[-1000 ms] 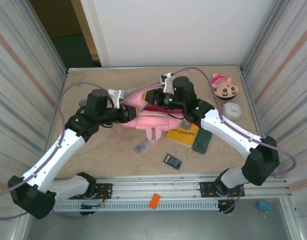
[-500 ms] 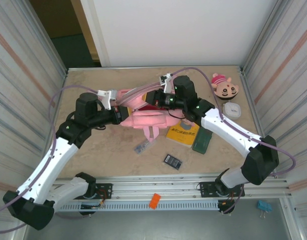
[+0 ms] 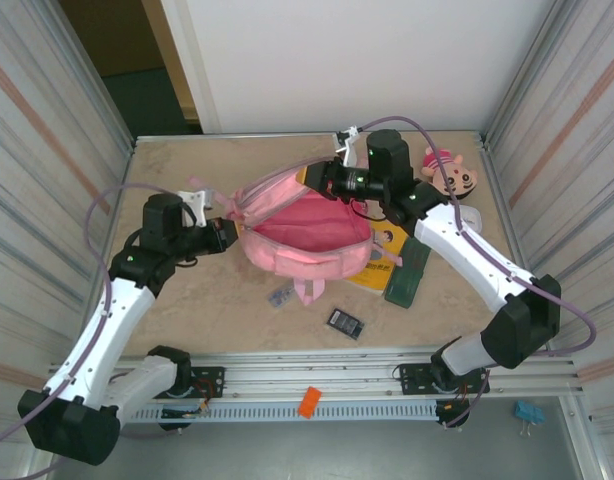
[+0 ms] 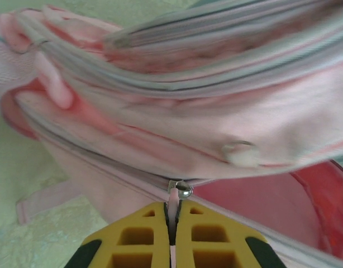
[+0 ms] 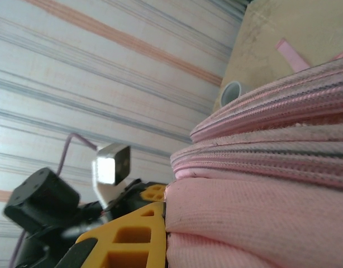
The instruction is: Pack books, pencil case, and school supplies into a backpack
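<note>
Left end effector (image 4: 172, 216) clamped on backpack (image 3: 309, 236) zip pull (image 4: 174, 196), right end effector (image 3: 324, 181) clamped on rim, book (image 3: 381, 262) partly covered

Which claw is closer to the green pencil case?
Right. The right claw grips the backpack beyond the pencil case; the left claw holds its zip pull at the opposite end.

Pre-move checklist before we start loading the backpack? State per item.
1. Left gripper shut on zip pull: ok.
2. Right gripper shut on backpack rim: ok.
3. Main compartment open, red lining showing: ok.
4. Yellow book free to lift: not ok, backpack overlaps its edge.
5. Pencil case, calculator, silvery-blue item lying clear of backpack: ok.
6. A gripper free to pick: not ok, both occupied.
</note>
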`<state>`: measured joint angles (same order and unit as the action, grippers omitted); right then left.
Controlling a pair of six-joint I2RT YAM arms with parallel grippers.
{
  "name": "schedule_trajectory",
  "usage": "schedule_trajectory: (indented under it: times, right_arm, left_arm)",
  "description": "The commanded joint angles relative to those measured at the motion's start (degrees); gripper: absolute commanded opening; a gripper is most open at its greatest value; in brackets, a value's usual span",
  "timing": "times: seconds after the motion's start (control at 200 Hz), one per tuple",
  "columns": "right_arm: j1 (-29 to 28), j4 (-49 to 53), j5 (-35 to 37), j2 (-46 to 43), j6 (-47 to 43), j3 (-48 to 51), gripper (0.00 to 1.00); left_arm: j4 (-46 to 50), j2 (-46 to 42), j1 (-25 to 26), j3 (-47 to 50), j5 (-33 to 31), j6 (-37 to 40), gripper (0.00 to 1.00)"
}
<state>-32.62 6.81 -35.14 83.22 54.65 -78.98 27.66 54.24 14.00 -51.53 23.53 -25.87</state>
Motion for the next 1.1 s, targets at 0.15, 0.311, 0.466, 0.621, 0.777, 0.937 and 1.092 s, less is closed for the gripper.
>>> schedule_trajectory:
  times: [0.15, 0.311, 0.466, 0.621, 0.777, 0.937, 1.092]
  right_arm:
    - [3.16, -4.17, -9.25, -0.48, 1.48, -10.85, 0.0]
    - [3.11, -3.39, -6.85, 0.41, 1.42, -12.61, 0.0]
    - [1.82, -8.52, 4.06, 0.9, -0.28, -9.54, 0.0]
    - [0.77, -16.61, 10.55, 5.12, -1.74, -8.73, 0.0]
    - [-0.7, -18.55, 8.61, 13.99, -3.16, -14.02, 0.0]
    - [-2.82, -20.67, 8.63, 19.81, -1.56, -14.24, 0.0]
    - [-4.52, -18.89, 11.01, 22.2, 1.77, -10.79, 0.0]
  left_arm:
    - [-11.19, 6.57, -5.59, 5.25, -4.98, 1.12, 0.0]
    - [-15.74, 12.75, -7.35, 3.72, -9.64, 0.22, 0.0]
    - [-15.98, 15.0, -7.86, -2.14, -9.23, -0.4, 0.15]
    - [-10.43, 12.9, -7.85, -7.74, -9.78, -1.25, 0.48]
    - [-5.42, 8.91, -7.86, -10.02, -12.79, -1.38, 0.53]
    - [-1.58, 6.27, -7.87, -9.67, -15.5, -0.5, 0.54]
    - [-0.55, 3.74, -7.85, -7.67, -15.72, -2.0, 0.54]
